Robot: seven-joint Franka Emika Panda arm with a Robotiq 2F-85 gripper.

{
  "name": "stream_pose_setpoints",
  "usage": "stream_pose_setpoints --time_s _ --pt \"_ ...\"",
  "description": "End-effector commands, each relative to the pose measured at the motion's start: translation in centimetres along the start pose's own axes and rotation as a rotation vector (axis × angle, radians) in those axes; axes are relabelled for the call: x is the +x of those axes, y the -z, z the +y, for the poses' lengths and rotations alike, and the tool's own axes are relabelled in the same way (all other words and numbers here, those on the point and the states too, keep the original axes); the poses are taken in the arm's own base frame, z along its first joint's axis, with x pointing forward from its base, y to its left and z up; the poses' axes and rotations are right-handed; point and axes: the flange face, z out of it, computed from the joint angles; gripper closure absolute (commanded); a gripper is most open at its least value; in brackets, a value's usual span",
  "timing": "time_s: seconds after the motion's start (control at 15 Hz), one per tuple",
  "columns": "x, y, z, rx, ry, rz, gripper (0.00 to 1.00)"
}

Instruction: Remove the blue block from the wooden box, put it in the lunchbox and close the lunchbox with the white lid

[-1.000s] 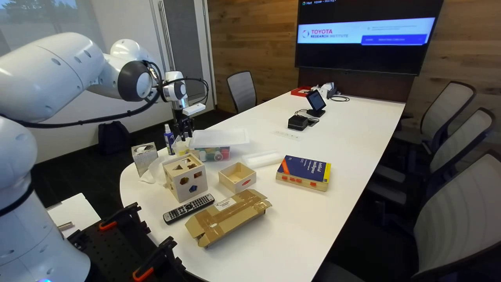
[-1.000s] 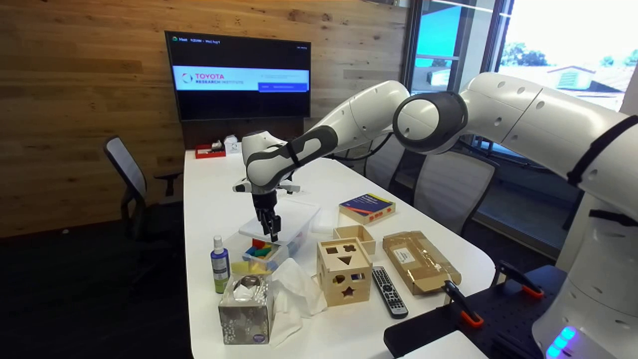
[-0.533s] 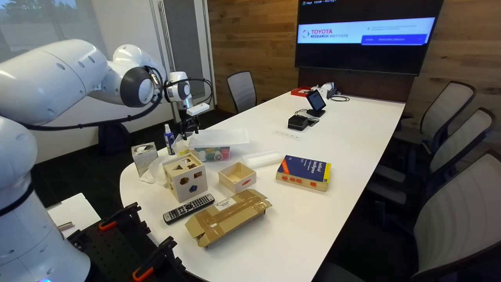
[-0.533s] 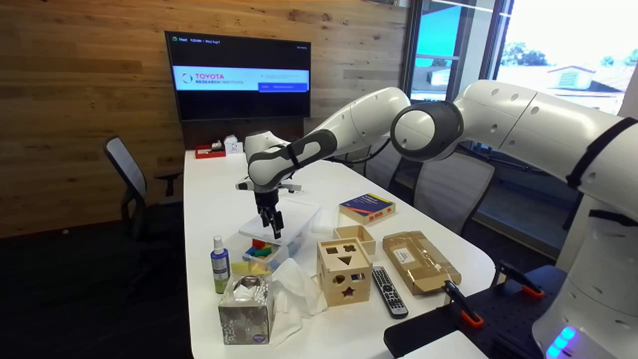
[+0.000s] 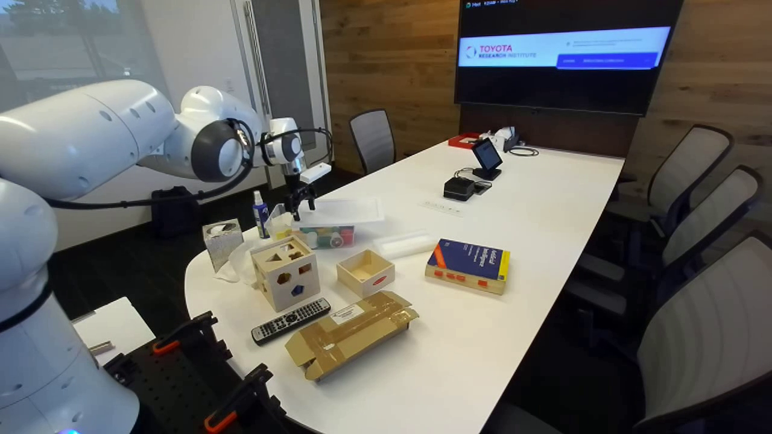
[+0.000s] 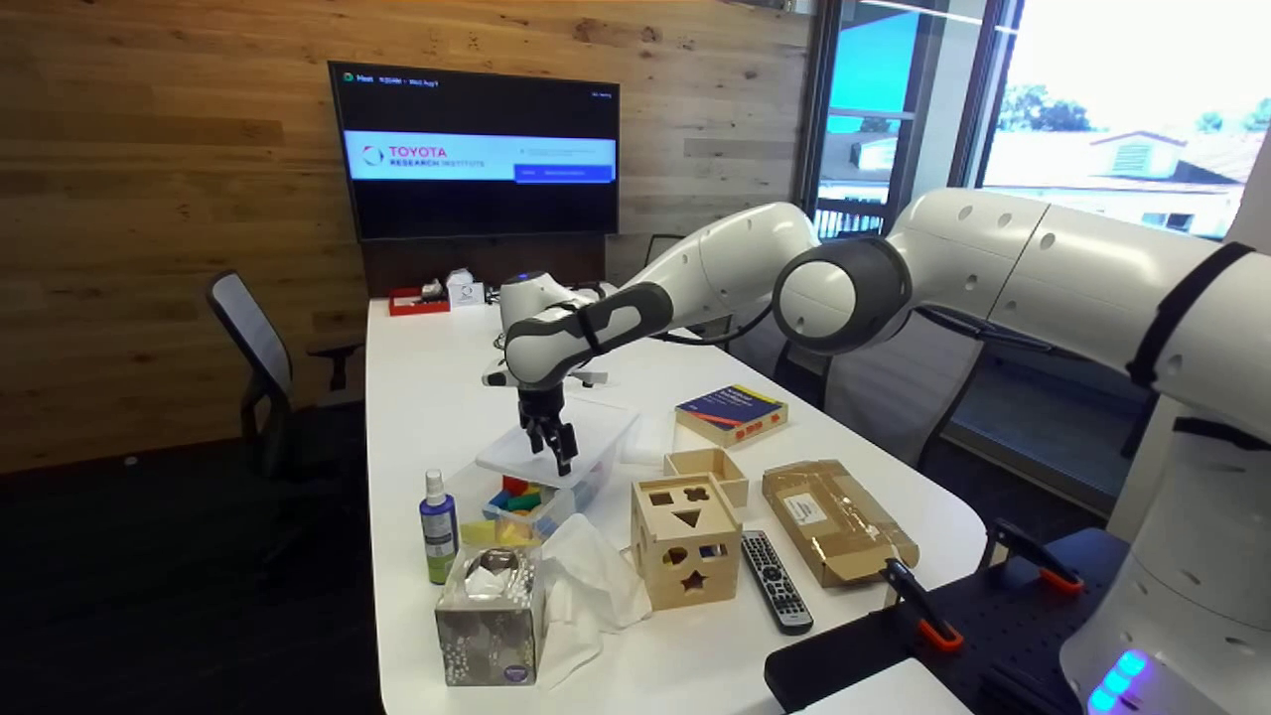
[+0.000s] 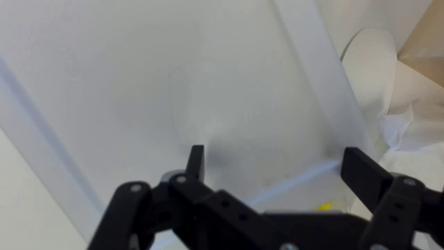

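The clear plastic lunchbox [image 6: 590,489] holds several coloured blocks, seen through its wall and open near end. Its white lid [image 7: 222,90] lies loosely on top, shifted so that this end stays uncovered. My gripper [image 6: 552,457] points down over the lid, open and with nothing between its fingers; in the wrist view the gripper [image 7: 274,156] spans the lid near one edge. The wooden box [image 5: 288,272] stands upright nearby. Blue shows in one of its cut-outs, and a blue piece [image 6: 497,500] lies in the lunchbox; which is the blue block I cannot tell.
Close to the lunchbox stand a spray bottle [image 6: 438,526], a tissue box [image 6: 489,621] and crumpled tissue [image 6: 596,576]. An open wooden tray [image 5: 366,272], a remote [image 5: 291,320], flattened cardboard [image 5: 353,334] and a thick book [image 5: 468,265] occupy the table around the wooden box.
My gripper has shifted a little way level, staying at about the same height. Its fingers have spread wider. Objects on the table look unmoved.
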Motion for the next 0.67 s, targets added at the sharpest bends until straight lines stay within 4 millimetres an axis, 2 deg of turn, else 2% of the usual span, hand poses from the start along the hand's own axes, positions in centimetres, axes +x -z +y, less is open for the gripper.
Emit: stream_pose_setpoints --time_s 0.0,0.27,0.6 --pt "0.16 -0.14 0.68 -0.038 0.054 0.008 0.0" --pt "-0.16 0.06 0.81 -0.027 0.085 0.057 0.0" --pt "0.42 -0.6 0.22 0.011 0.14 0.087 0.0"
